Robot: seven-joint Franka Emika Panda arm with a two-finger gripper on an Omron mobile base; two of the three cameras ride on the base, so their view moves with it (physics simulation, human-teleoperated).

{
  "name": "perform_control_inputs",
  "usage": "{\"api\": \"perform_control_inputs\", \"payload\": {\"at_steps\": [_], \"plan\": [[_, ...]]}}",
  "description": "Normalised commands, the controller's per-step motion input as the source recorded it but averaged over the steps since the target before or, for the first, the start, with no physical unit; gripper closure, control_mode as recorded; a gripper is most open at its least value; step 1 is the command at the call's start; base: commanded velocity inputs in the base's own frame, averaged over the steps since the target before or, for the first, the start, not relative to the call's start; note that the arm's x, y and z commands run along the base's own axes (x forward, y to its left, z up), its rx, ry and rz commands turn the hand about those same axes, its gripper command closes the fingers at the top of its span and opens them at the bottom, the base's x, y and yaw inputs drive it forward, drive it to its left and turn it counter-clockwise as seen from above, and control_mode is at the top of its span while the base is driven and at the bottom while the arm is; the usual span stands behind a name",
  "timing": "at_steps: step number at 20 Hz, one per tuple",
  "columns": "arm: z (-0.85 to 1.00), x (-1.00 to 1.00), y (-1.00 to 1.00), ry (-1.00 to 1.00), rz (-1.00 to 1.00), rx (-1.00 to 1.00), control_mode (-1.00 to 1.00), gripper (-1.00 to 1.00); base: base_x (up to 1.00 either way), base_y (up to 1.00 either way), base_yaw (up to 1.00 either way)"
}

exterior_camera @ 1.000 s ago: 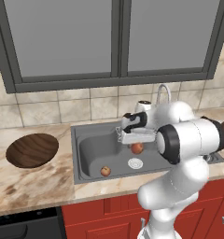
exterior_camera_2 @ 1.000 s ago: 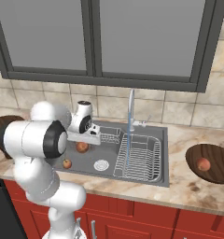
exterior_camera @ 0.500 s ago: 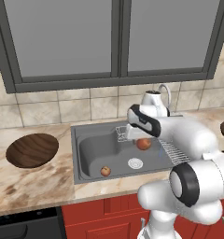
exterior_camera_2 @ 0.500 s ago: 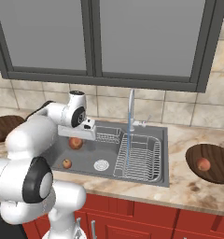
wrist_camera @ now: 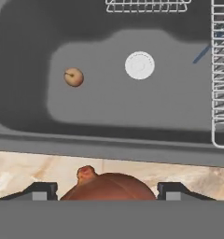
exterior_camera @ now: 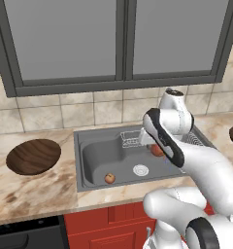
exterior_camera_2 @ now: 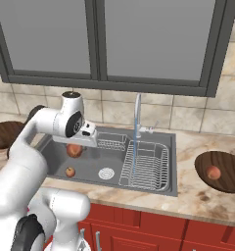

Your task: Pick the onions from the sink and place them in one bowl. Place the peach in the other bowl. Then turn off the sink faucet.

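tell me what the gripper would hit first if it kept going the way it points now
Probably the front rim of the sink or the counter beside it. The gripper holds an onion and points down there; depth is unclear.

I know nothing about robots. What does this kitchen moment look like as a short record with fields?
end effector: shut on the larger onion, held above the sink
smaller onion: lying on the sink floor, left of the white drain
peach: inside the right bowl
left bowl: holds nothing
faucet: water running down into the wire rack
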Motion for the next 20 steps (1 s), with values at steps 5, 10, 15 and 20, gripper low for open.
{"api": "perform_control_inputs", "payload": {"at_steps": [5,10,15,20], "plan": [[0.47,-0.31,-0.22,-0.08,-0.07,0.0,-1.0,1.0,0.0,0.0,0.0],[0.34,-0.23,-0.39,-0.02,-0.16,0.0,-1.0,1.0,0.0,0.0,0.0],[0.2,-0.07,-0.53,0.0,-0.22,0.0,-1.0,1.0,0.0,0.0,0.0],[0.2,-0.01,-0.62,0.0,-0.22,0.0,-1.0,1.0,0.0,0.0,0.0]]}}
